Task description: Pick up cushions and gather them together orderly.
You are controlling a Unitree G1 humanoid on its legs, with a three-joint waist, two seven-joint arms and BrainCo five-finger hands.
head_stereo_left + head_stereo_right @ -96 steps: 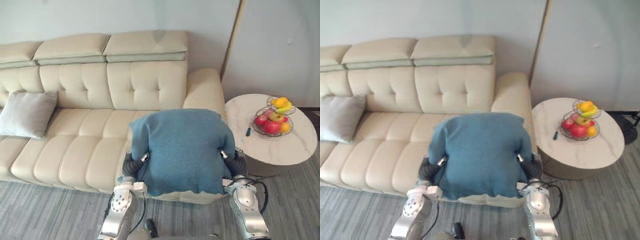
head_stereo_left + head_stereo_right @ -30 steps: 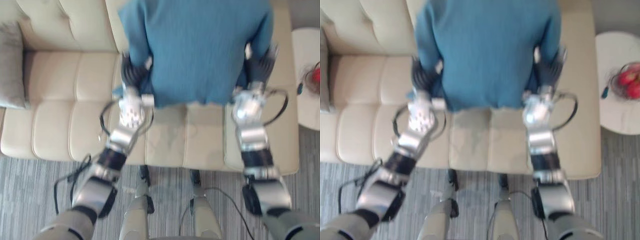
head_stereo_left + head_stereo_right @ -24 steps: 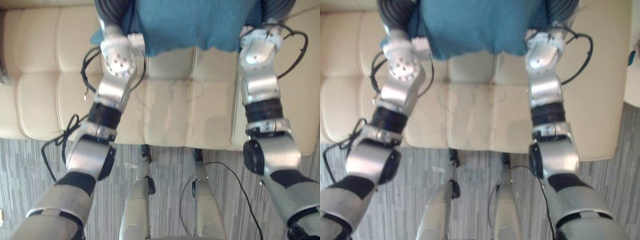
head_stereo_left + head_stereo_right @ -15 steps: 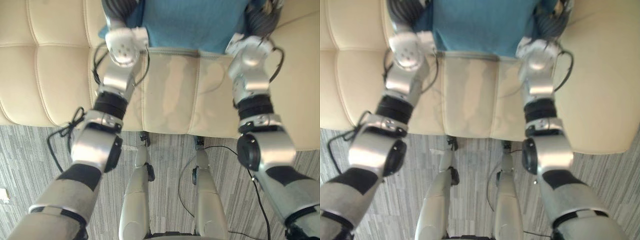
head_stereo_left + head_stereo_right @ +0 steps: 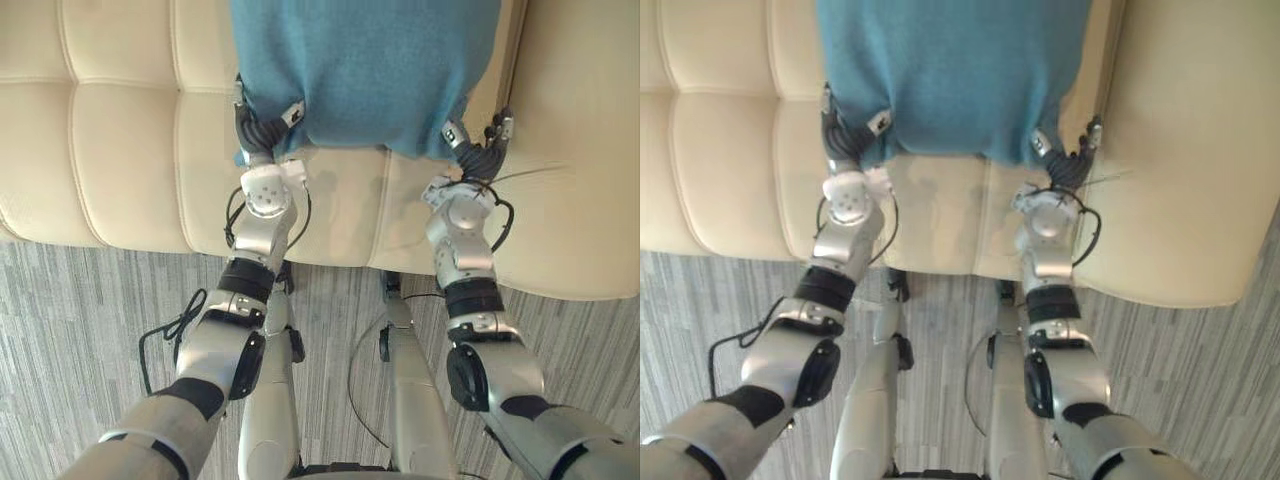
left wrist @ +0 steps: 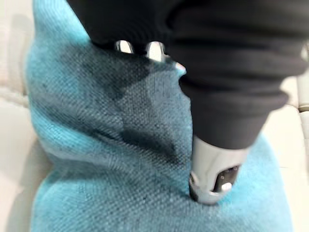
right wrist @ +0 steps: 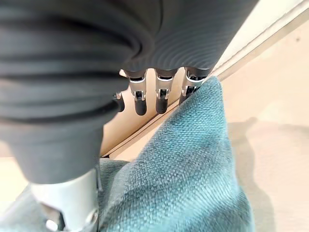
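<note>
Cream sofa (image 5: pixel 120 130) seat, blue cushion (image 5: pixel 365 70) over it, left hand (image 5: pixel 258 135) open at its near left corner, right hand (image 5: pixel 478 152) flat-fingered beside the right corner.

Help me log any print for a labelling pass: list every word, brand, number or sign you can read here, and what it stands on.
None can be read.
The blue cushion, the cream sofa and the grey striped floor carry no print.
Small dark marks on silver parts of the left hand and the right hand: too small to read.
</note>
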